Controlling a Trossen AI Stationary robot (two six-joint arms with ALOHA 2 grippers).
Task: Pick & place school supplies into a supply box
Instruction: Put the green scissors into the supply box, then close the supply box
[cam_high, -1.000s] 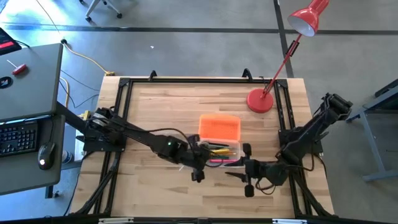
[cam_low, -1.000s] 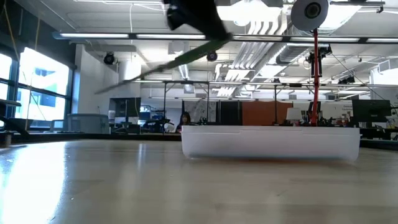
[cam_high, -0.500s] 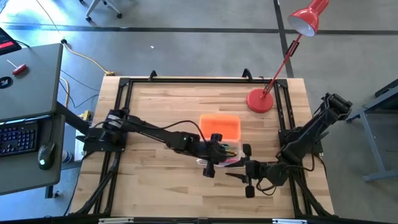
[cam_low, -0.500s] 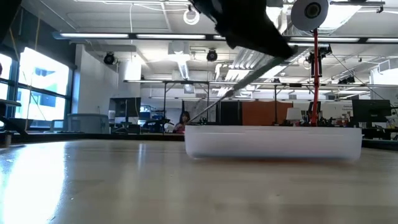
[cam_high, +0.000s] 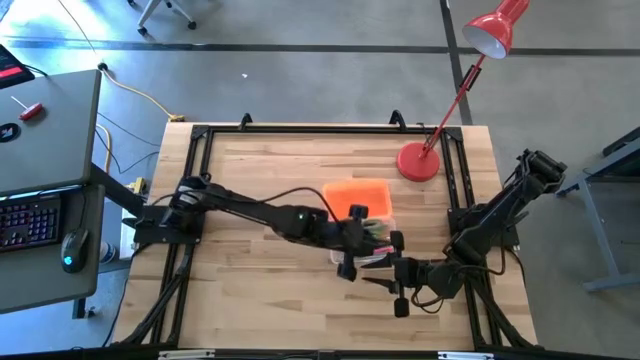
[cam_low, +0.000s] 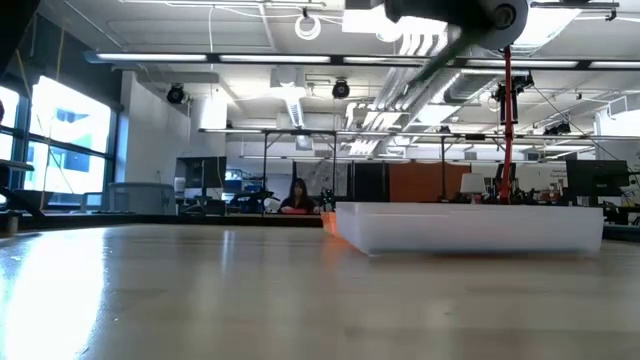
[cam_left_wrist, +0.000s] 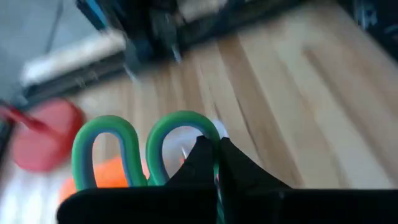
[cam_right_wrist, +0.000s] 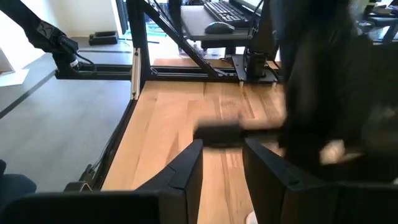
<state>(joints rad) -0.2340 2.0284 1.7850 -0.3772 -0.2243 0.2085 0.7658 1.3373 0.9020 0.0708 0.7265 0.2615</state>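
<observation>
The wooden table (cam_high: 260, 170) carries the supply box (cam_high: 362, 205), whose orange lid is laid open behind its clear tray so the tray can be loaded from above; pencils and pens are seen lying in it. A red lamp base (cam_high: 417, 162) stands well apart, toward the far right corner. The left pincer (cam_high: 352, 232) is stretched over the tray's near side, clenched on the green-handled scissors (cam_left_wrist: 146, 149), which are carried by the handle with the loops pointing ahead, presumably so they can be lowered in among the pens. The right pincer (cam_high: 398, 272) is parked just beside the box's near edge, fingers released and holding nothing, seemingly waiting.
</observation>
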